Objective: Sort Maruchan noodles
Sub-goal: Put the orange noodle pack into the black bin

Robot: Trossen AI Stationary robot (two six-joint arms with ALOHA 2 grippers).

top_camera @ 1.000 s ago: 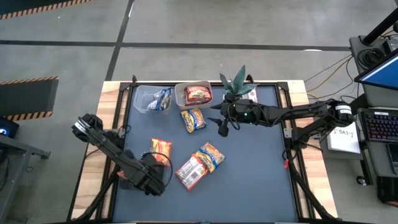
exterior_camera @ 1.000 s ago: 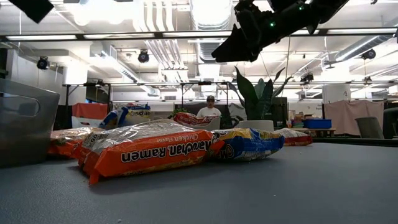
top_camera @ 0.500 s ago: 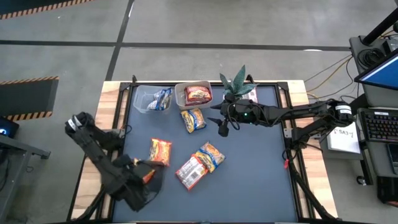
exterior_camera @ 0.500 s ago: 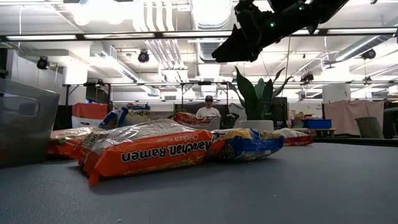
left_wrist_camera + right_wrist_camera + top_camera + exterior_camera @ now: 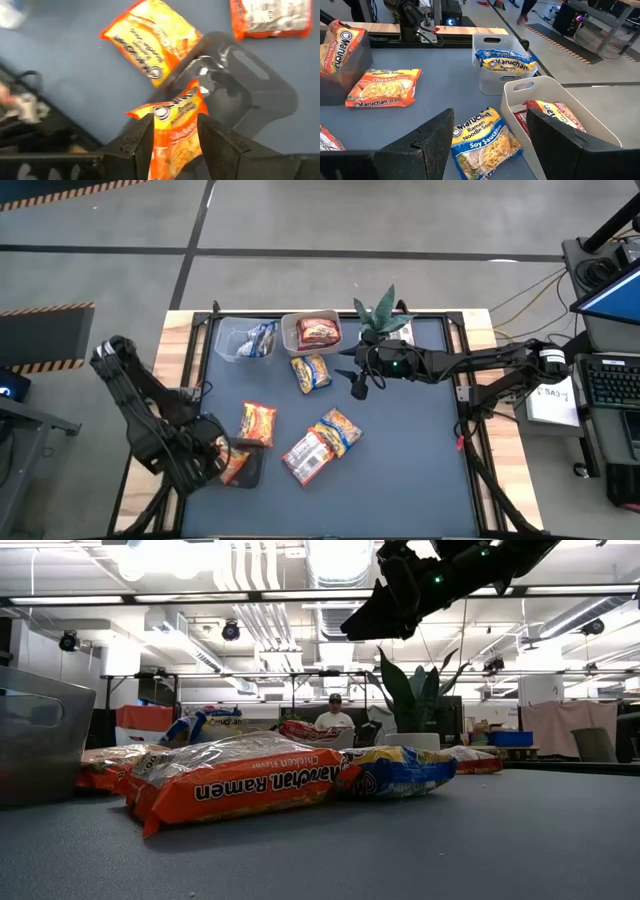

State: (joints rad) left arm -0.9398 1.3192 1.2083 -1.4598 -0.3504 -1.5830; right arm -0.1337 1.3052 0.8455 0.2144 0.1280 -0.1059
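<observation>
Over on the left near corner of the table, the left gripper (image 5: 174, 134) has its fingers partly open and empty, right over an orange packet (image 5: 176, 131) in a dark tub (image 5: 247, 467) that sits at the near left of the grey mat (image 5: 400, 460). Just beyond that tub lies another orange chicken packet (image 5: 257, 422) flat on the mat. At the far left there's a clear tub (image 5: 232, 341) with a blue-yellow packet (image 5: 263, 338) in it, and right beside it a white tub (image 5: 297, 337) holding a dark red-and-white packet (image 5: 318, 331). Just in front of the white tub, a blue-yellow soy sauce packet (image 5: 311, 372) lies loose on the mat. Toward the middle, a red-and-white packet (image 5: 306, 456) and an orange-blue packet (image 5: 338, 430) lie touching, partly overlapped. Then the right gripper (image 5: 357, 383) hangs above the mat near the far edge, just right of the soy sauce packet, fingers spread wide with nothing in them. A potted plant (image 5: 381, 313) stands at the far edge behind it.
</observation>
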